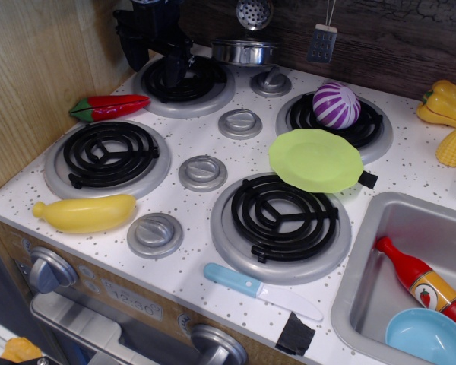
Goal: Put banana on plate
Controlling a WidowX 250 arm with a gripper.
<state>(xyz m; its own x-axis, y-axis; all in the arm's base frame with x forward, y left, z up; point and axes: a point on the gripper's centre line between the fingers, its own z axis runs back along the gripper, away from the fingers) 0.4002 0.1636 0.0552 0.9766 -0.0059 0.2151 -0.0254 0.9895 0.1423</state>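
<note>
place: a toy play kitchen, not a real one
stove (213,144): white speckled top with four black coil burners in grey rings, all plastic
knobs (203,172): grey dials set flat on the top between the burners
sink (365,304): grey basin sunk in the counter at the right, with a toy sauce bottle (422,283) and a blue bowl (428,337) inside
oven front (129,304): grey handle and dials below the counter edge
back wall (380,38): dark wood-look panel with a small pot (244,52) and hanging utensils
play food: plastic banana (86,214), chilli (109,106), purple onion (336,105), pepper (446,103), corn (455,147)
tableware: lime plate (315,160), toy knife (261,290)
</note>
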